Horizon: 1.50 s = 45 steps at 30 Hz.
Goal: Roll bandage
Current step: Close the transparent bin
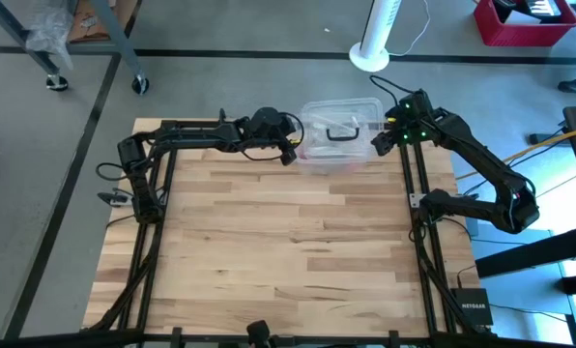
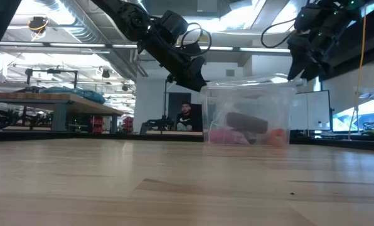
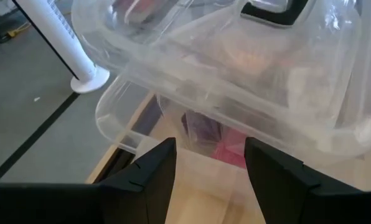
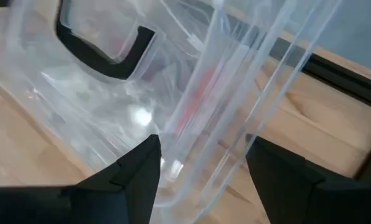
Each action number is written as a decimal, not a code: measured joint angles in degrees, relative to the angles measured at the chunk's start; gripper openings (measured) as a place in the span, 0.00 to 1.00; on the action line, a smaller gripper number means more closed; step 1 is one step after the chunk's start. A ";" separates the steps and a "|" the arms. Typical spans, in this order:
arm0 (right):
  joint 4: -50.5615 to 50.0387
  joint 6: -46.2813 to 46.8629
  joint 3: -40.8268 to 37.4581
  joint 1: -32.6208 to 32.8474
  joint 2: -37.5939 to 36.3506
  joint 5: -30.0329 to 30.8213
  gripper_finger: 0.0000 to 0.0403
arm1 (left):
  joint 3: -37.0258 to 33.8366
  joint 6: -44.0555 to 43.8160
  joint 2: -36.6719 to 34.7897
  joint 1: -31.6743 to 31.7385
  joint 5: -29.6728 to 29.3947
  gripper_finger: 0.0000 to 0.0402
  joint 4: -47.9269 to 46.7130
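Grippers flank a clear plastic box (image 1: 338, 135) at the table's (image 1: 269, 251) far edge, about twelve o'clock in the high view. The left gripper (image 1: 290, 150) hangs at the box's nine o'clock side, its fingers (image 3: 149, 177) part open with nothing between them, the box's near corner just past the tips in the left wrist view. The right gripper (image 1: 383, 143) sits at the box's three o'clock side, also part open; in the right wrist view its fingers (image 4: 136, 171) stand either side of the box's clear wall, though I cannot tell whether they touch it.

The box carries a black handle (image 1: 341, 132) on its lid (the lid looks tilted or ajar in the left wrist view). Inside, red and pink items (image 2: 228, 135) and a dark lump (image 2: 246, 121) show through the walls in the low view. No brown strip can be made out anywhere on the bare wood; whether the bandage lies inside the box, I cannot tell.

A white fan stand (image 1: 375, 39) rises beyond the table at one o'clock, and a person (image 2: 186, 118) sits in the room behind.
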 joint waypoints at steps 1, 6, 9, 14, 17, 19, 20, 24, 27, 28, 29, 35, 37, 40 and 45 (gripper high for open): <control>-0.08 -0.21 -0.17 0.00 0.00 0.19 0.58 | 0.00 0.00 0.00 -0.02 0.00 0.45 0.02; 0.58 -0.36 -1.61 0.02 0.51 -0.14 0.58 | 0.00 -0.07 -0.71 -0.20 0.00 0.45 -0.40; 1.70 -0.33 -1.84 0.03 1.05 -2.49 0.58 | 0.42 -0.17 -2.39 -0.63 -0.18 0.45 -1.45; 3.61 0.71 -1.86 0.04 1.40 -6.93 0.58 | 0.57 0.87 -5.97 -1.39 -2.52 0.45 -2.50; 2.93 0.98 -1.86 0.04 2.65 -7.00 0.58 | 0.57 1.51 -7.52 -1.39 -4.39 0.45 -5.18; 2.91 0.97 -1.99 0.04 3.47 -7.47 0.58 | 0.57 1.32 -8.22 -1.24 -5.16 0.45 -6.45; 3.32 0.96 -2.20 0.04 3.86 -7.85 0.58 | 0.57 1.16 -8.35 -1.15 -5.25 0.45 -7.35; 3.80 0.13 -2.60 0.04 6.12 -8.58 0.58 | -0.04 1.03 -8.35 -1.14 -5.29 0.45 -10.57; 5.05 -0.33 -2.60 0.04 6.70 -9.29 0.58 | -1.58 0.03 -8.33 -1.08 -5.18 0.45 -10.76; 5.65 -0.37 -2.62 0.07 6.75 -10.03 0.58 | -2.11 -0.42 -8.28 -1.02 -5.16 0.45 -10.81; 6.15 -0.38 -2.63 0.24 6.79 -11.01 0.58 | -2.62 -1.16 -8.02 -0.98 -5.19 0.45 -10.75; 6.51 -1.31 -2.69 4.05 6.86 -12.09 0.58 | -4.39 -2.18 -7.67 -0.87 -6.29 0.45 -10.33; 6.35 -1.41 -2.69 5.57 6.86 -10.89 0.58 | -4.42 -2.46 -7.68 -0.87 -6.33 0.45 -10.47; 4.15 -1.22 -2.65 6.99 6.80 -9.92 0.58 | -4.42 -2.50 -8.13 -1.01 -6.42 0.45 -11.06; 2.24 -1.63 -2.62 7.19 6.22 -10.36 0.58 | -3.58 -3.49 -11.26 -1.71 -16.22 0.45 -15.76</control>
